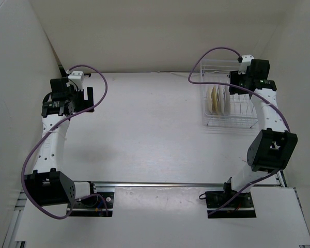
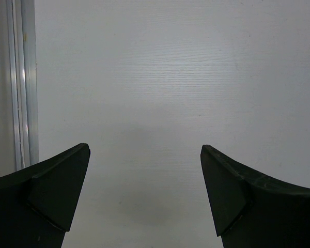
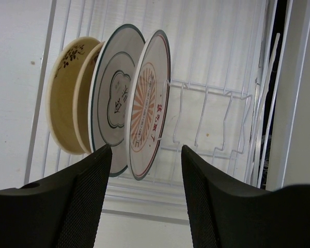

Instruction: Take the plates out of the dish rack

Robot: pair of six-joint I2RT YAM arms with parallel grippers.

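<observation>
Four plates stand on edge in the white wire dish rack (image 1: 232,114) at the back right. In the right wrist view they are two beige plates (image 3: 67,103), a white plate with a dark rim (image 3: 113,98) and an orange-patterned plate (image 3: 147,121). My right gripper (image 3: 146,147) hovers over the rack, open. The orange plate's edge shows between its fingers (image 3: 88,191) with a gap on each side. From above, the plates (image 1: 217,99) sit left of the right gripper (image 1: 235,83). My left gripper (image 2: 144,147) is open over bare table at the far left (image 1: 87,96).
White walls close in the table on the left, back and right. The rack's empty tines (image 3: 217,119) stand to the right of the plates. A metal rail (image 1: 186,184) runs across the near edge between the arm bases.
</observation>
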